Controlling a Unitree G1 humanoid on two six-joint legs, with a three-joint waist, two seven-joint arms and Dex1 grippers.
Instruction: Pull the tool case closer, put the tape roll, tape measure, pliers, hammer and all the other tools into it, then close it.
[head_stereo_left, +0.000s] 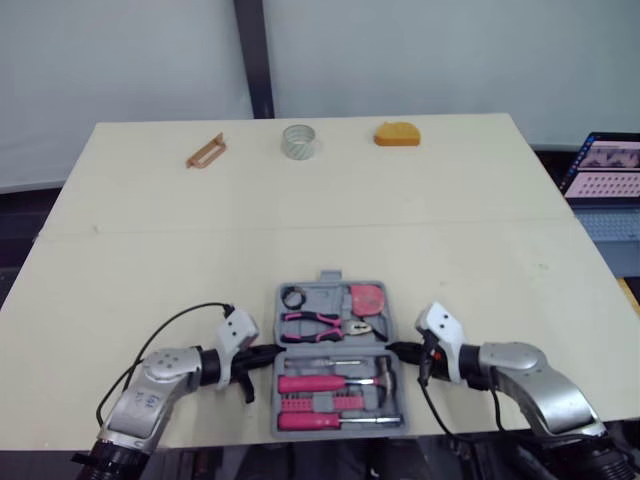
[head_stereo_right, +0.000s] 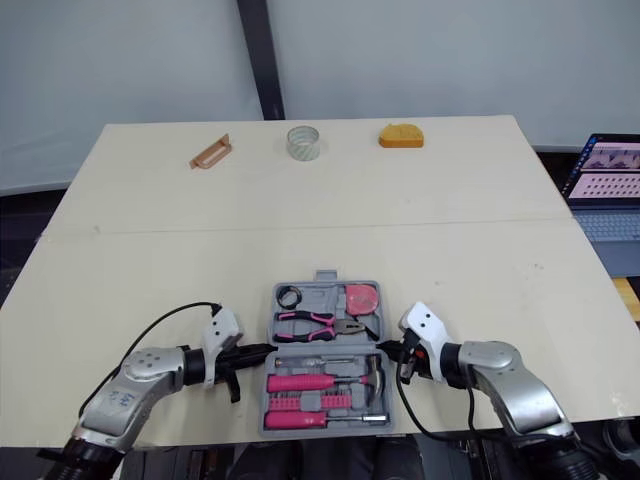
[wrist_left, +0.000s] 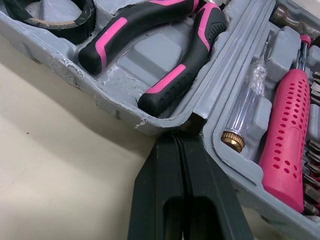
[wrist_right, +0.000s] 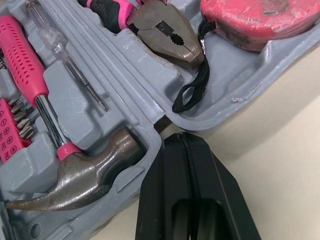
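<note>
Case (head_stereo_left: 329, 276) between left claw (head_stereo_left: 272, 353), right claw (head_stereo_left: 392, 349) — touching

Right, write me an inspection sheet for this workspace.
Surface: pale table, a seam running across it.
Job's things: tool case open at the near edge; black tape roll, pliers, tape measure and hammer seated inside.
Clutter: clear tape roll, orange object, brown bracket along the far edge.
Grippers: left gripper and right gripper shut, tips at the case's hinge line, one each side.
Cables: black cable loops off the left arm; second cable hangs at the right wrist.
Surroundings: laptop at the right; grey backdrop behind.
</note>
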